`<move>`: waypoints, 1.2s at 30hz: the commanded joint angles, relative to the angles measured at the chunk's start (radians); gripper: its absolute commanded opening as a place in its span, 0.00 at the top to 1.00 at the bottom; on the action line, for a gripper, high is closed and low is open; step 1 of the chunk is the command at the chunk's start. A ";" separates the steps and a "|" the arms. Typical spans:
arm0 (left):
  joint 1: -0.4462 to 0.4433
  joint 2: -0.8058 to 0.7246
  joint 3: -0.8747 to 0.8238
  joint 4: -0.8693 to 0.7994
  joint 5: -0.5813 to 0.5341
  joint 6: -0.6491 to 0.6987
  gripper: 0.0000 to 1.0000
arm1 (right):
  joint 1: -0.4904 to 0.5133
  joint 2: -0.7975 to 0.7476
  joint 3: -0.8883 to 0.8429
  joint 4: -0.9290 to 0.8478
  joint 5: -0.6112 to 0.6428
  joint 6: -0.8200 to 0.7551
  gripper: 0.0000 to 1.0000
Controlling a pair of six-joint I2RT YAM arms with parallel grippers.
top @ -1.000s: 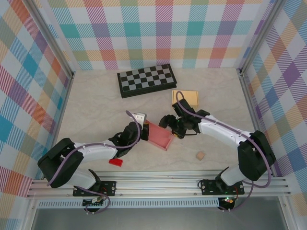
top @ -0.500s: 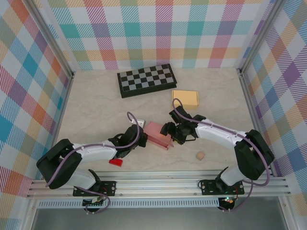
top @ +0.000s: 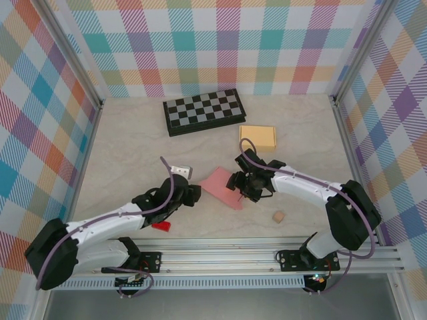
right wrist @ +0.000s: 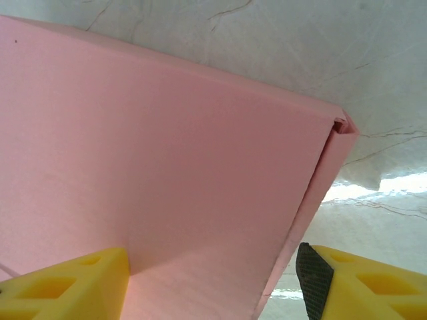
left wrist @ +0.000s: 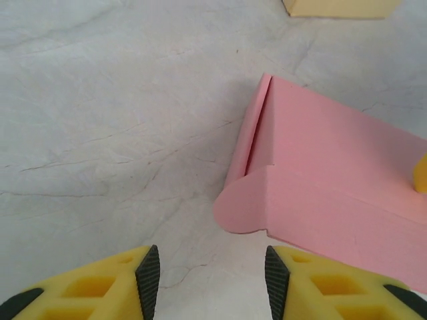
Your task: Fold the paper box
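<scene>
Left claw (left wrist: 212,277): standing open, empty, beside the paper box (left wrist: 333,167).
Right claw (right wrist: 210,277): straddling the box, jaws apart, probably steadying it.

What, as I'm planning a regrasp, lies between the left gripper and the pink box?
Nothing: the left wrist view shows bare tabletop between left gripper and pink box.

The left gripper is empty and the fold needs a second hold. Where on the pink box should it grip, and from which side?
Probably the narrow side flap above the rounded tab, on the edge of the pink box that faces the left gripper. Come straight in from that side: a slit sets the flap off from the panel, and the right gripper straddles the far edge.
</scene>
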 commanded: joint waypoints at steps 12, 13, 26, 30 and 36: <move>0.065 0.008 0.154 -0.188 0.090 -0.189 0.35 | 0.006 0.040 0.039 -0.057 0.037 -0.048 0.29; 0.070 0.032 0.163 -0.168 0.113 -0.199 0.32 | 0.006 0.041 0.039 -0.059 0.037 -0.050 0.29; 0.106 0.242 0.275 -0.137 0.174 -0.211 0.25 | 0.005 0.092 0.062 -0.103 0.085 -0.142 0.28; 0.117 0.247 0.265 -0.146 0.167 -0.215 0.26 | 0.005 0.146 0.068 -0.118 0.089 -0.173 0.26; 0.123 0.262 0.252 -0.136 0.168 -0.221 0.25 | 0.005 0.194 0.060 -0.074 0.098 -0.205 0.25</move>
